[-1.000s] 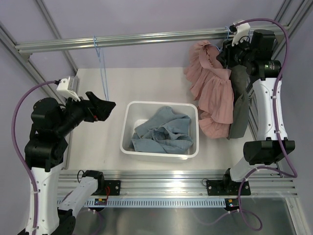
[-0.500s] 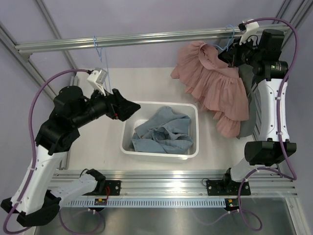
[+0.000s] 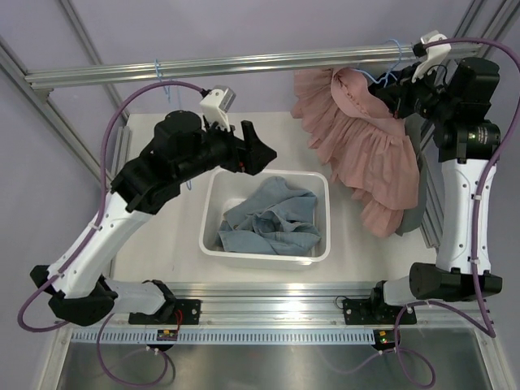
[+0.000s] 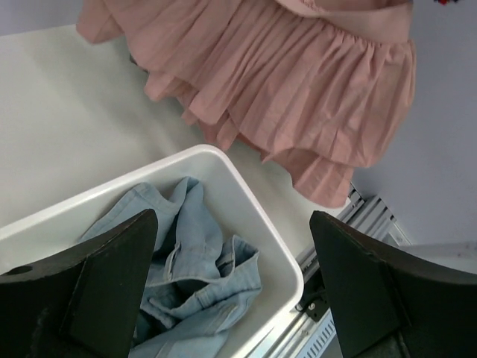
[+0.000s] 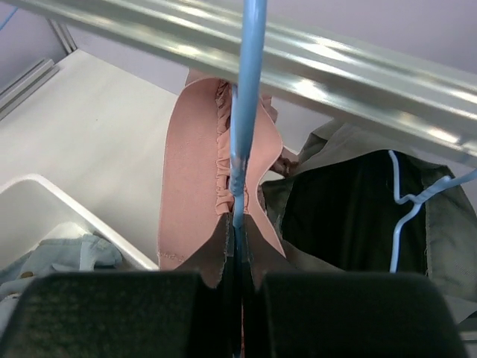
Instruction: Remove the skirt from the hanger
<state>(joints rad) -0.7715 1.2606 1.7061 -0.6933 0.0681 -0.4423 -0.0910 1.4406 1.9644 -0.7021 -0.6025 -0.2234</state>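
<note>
Right wrist: skirt [image 5: 195, 175] just beyond gripper [image 5: 235, 240]

Bright, even, diffuse light fills every view, and shadows on the white bench [image 3: 166, 244] are faint and soft. Glare streaks the metal rail [image 5: 335, 74], which looks slightly blurred up close.

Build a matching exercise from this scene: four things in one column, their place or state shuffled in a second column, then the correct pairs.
Column one
1. pink skirt
2. denim garment
3. left gripper
4. right gripper

Column two
A. lying in the white bin
B. open, holding nothing
C. shut on the blue hanger
D. hanging on the blue hanger

Pairs: 1-D, 2-A, 3-B, 4-C
</note>
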